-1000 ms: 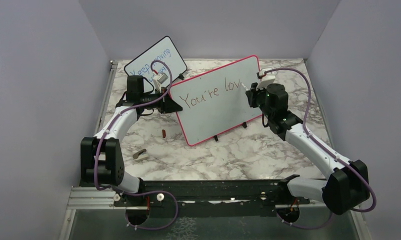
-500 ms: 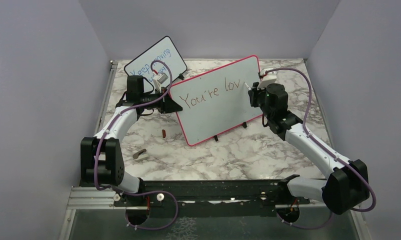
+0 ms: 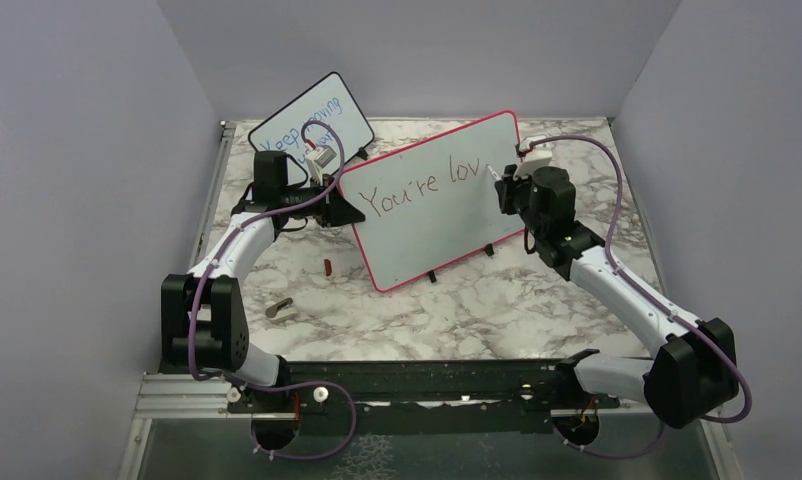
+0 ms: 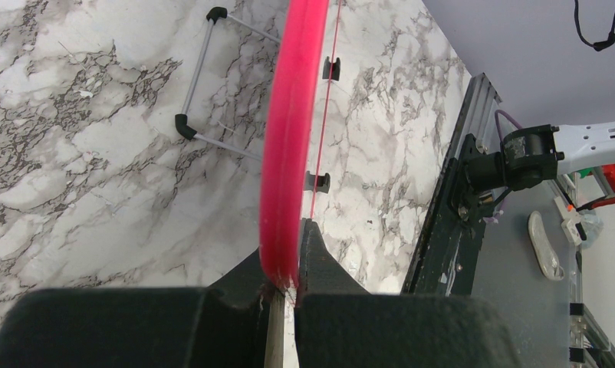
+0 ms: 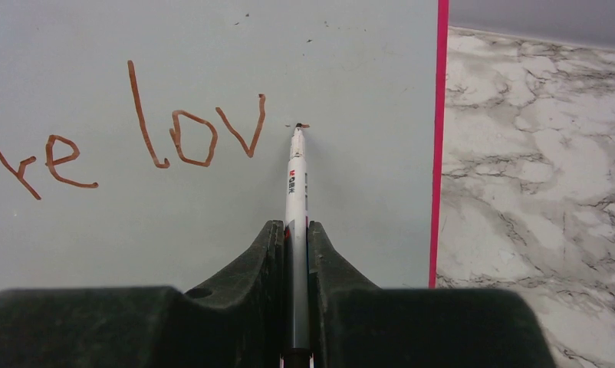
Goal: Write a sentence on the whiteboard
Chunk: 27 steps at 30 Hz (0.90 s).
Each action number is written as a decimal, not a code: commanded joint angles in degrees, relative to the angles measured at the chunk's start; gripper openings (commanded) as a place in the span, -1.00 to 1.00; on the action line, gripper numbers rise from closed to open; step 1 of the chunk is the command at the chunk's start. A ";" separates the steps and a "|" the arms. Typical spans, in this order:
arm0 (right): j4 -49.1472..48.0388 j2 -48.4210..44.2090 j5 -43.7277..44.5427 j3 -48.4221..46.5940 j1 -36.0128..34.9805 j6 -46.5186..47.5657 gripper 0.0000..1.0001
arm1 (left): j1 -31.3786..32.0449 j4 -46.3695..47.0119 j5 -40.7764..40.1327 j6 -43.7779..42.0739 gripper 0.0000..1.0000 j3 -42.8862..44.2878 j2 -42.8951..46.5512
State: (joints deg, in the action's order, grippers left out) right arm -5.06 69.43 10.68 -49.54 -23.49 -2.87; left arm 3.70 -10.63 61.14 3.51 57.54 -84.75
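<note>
Marker [image 5: 295, 165] clenched in right tool [image 5: 294, 230] touches whiteboard [image 5: 212, 46] mid-frame, writing; left tool [image 4: 285, 264] clamps board's pink edge, steadying it.

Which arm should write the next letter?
Right. The right gripper holds the marker, tip on the whiteboard where the sentence stops. The left gripper is clamped on the board's pink edge, steadying it.

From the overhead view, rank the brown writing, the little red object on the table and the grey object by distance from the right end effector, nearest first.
1. Brown writing, on the whiteboard just left of the right end effector.
2. Little red object, off the whiteboard's near-left corner.
3. Grey object, farther toward the front left.
</note>
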 commanded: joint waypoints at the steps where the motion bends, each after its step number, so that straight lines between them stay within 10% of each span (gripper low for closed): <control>1: -0.88 -1.02 -2.45 -2.01 0.46 0.43 -0.99 | -0.40 -5.78 -4.76 -2.28 -1.00 -0.32 -0.34; 27: 0.84 1.45 -1.76 -3.11 0.46 0.22 -0.99 | -0.43 -5.82 -4.81 -2.28 -1.00 -0.24 -0.41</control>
State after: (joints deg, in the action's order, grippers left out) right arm -4.86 70.87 9.28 -51.42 -23.49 -2.90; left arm 3.70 -10.87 61.12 3.53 57.54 -84.75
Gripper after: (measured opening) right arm 0.170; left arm 0.040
